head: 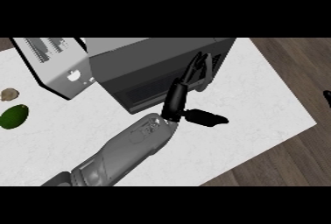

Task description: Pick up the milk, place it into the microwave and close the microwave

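One left hand [176,99], fingers slightly bent and close together, lies against the microwave [149,54] front, thumb spread aside.

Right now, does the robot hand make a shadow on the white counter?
Head view: no clear shadow lies on the counter beneath the left robot hand; head view: the light looks even, with no glare on the microwave, whose front is dark grey.

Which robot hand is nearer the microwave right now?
Left. The left robot hand lies against the microwave, fingers slightly bent on its side. The right robot hand only peeks in at the view's right edge, well off to the microwave's right.
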